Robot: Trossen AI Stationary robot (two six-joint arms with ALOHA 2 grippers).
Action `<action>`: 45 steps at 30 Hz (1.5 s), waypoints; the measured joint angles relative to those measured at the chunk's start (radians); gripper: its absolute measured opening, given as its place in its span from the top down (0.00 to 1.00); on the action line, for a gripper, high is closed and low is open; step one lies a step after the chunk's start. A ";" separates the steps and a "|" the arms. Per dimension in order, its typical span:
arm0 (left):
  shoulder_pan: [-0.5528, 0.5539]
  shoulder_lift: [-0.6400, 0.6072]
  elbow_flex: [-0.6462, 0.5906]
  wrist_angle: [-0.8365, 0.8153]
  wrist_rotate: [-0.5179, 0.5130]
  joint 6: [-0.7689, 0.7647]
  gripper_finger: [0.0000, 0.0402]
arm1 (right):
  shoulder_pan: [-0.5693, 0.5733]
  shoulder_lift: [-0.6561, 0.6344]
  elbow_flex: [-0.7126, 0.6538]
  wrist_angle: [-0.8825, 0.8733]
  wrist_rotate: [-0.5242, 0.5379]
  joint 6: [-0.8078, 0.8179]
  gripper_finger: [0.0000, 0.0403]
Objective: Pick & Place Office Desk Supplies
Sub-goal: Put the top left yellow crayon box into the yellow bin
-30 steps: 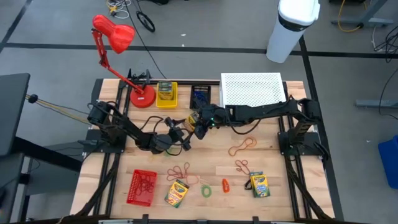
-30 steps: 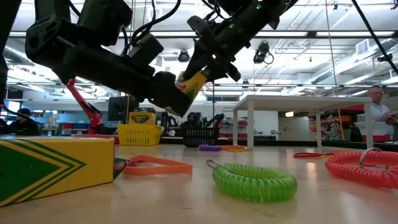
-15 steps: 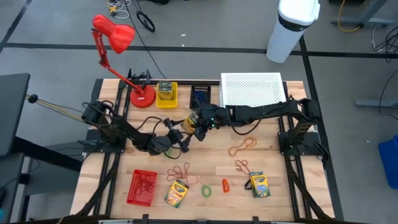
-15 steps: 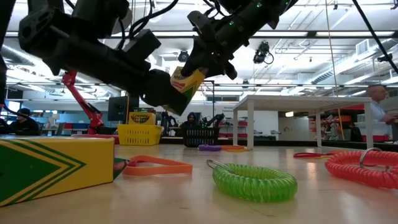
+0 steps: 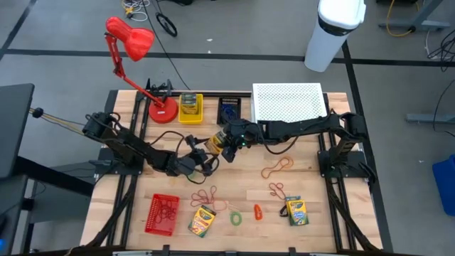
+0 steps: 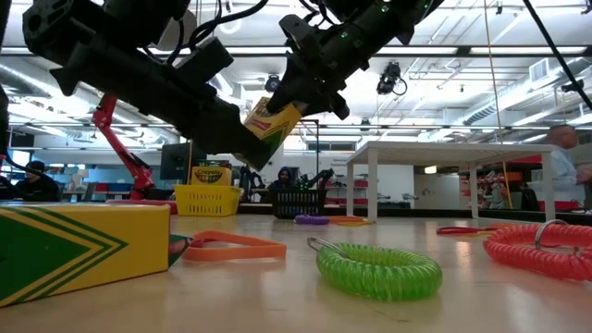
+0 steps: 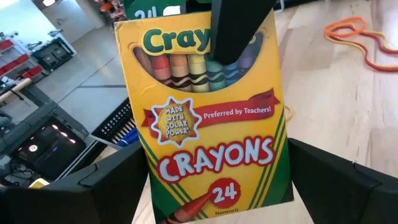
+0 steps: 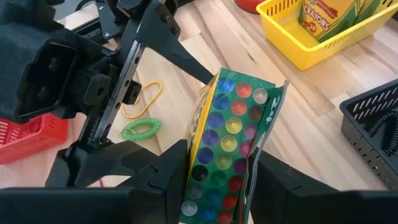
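Wooden table [image 5: 313,178] carries the scene from above: the right gripper [image 5: 226,143] holds a crayon box [image 5: 213,144] in the air near the table middle, close in front of the yellow basket [image 5: 190,109], and the left gripper [image 5: 201,162] waits just beside it with jaws spread and empty. From table height, the box hangs high over the board, tilted, with its long axis slanting and the upper end under the right gripper. From the left wrist, the box front fills the picture, its printed face turned to this camera, the word "Crayons" upright, and one dark right finger [image 7: 233,28] lies over the top end. From the right wrist, both fingers pinch the box by its broad faces. I judge a handover or a carry to the basket; keep the pinch firm and the box level.
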 joint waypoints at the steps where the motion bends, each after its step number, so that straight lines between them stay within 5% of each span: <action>1: -0.003 0.000 0.000 -0.006 0.011 0.000 0.09 | 0.000 -0.001 0.000 -0.002 -0.004 0.000 0.65; 14: -0.021 -0.009 -0.009 -0.105 0.199 -0.016 0.05 | 0.000 -0.020 0.006 0.026 -0.007 -0.043 0.65; 26: -0.125 -0.195 -0.008 -0.637 0.221 -0.288 0.07 | 0.000 0.042 0.003 0.047 -0.017 -0.132 0.65; 37: -0.157 -0.155 -0.006 -0.592 0.191 -0.407 0.13 | 0.048 -0.048 0.002 -0.174 0.115 -0.182 0.64; 41: -0.131 -0.140 -0.006 -0.534 0.182 -0.445 0.23 | 0.084 -0.085 0.002 -0.346 0.229 -0.174 0.62; 45: -0.096 -0.181 -0.001 -0.523 0.197 -0.338 0.53 | 0.148 -0.119 -0.091 -0.353 0.298 -0.148 0.61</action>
